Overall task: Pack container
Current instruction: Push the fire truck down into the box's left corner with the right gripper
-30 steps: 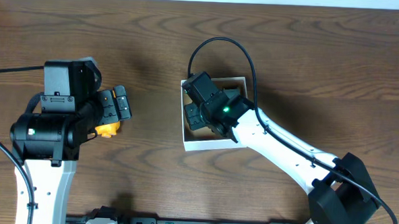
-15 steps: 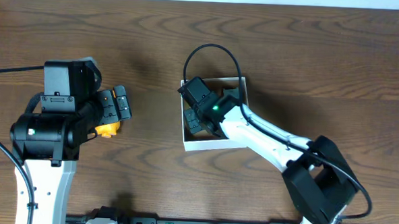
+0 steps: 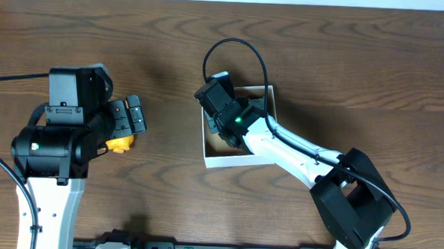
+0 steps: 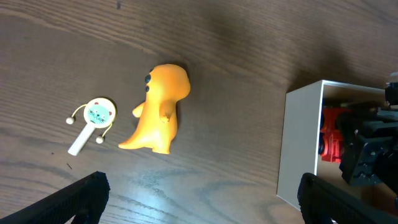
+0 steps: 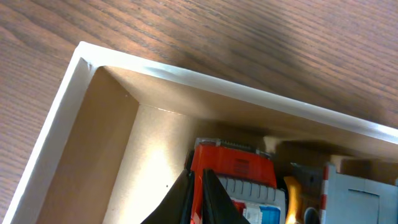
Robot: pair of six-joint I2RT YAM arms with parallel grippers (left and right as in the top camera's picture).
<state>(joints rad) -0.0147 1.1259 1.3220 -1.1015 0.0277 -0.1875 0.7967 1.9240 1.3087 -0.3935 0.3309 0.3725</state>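
The container (image 3: 235,161) is a small white-walled box with a brown inside, at the table's middle. It also shows in the left wrist view (image 4: 298,143) and the right wrist view (image 5: 217,84). A red toy vehicle (image 5: 233,165) lies inside it, next to a grey toy (image 5: 354,193). My right gripper (image 5: 200,199) is shut, its tips low inside the box at the red vehicle's left edge; in the overhead view (image 3: 220,124) its wrist covers the box's left half. My left gripper (image 4: 199,199) is open and empty, above an orange dinosaur toy (image 4: 160,112).
A small white rattle-drum toy (image 4: 93,118) lies on the table left of the dinosaur. In the overhead view the dinosaur (image 3: 117,143) peeks out under the left gripper (image 3: 132,117). The right arm's black cable loops over the box's back edge.
The right wrist has shifted a little toward the box's back left corner and the arm has swung. The left arm has not moved.
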